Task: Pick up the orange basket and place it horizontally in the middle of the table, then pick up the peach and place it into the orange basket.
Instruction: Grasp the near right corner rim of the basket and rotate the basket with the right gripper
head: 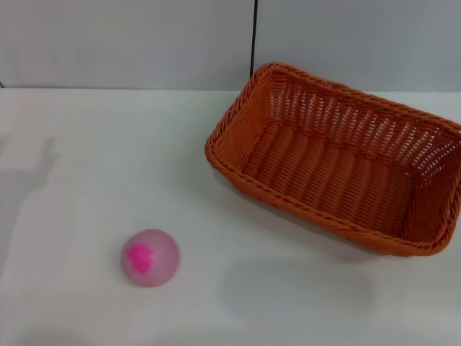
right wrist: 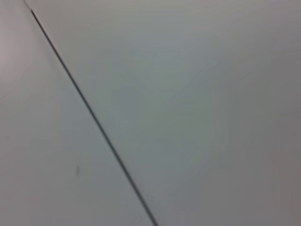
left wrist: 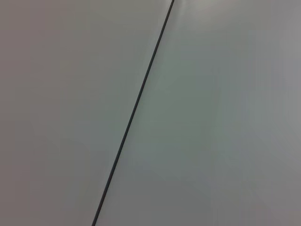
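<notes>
The large orange-brown woven wicker basket (head: 338,162) sits on the broad white matte table (head: 86,144), right of centre toward the back, skewed at an angle, with nothing inside it. The small pale pink peach (head: 149,257) with a magenta blotch lies on the table's front left, well apart from the basket. Neither gripper shows in any view; both wrist cameras see only a plain grey wall with a dark seam (left wrist: 136,106)
</notes>
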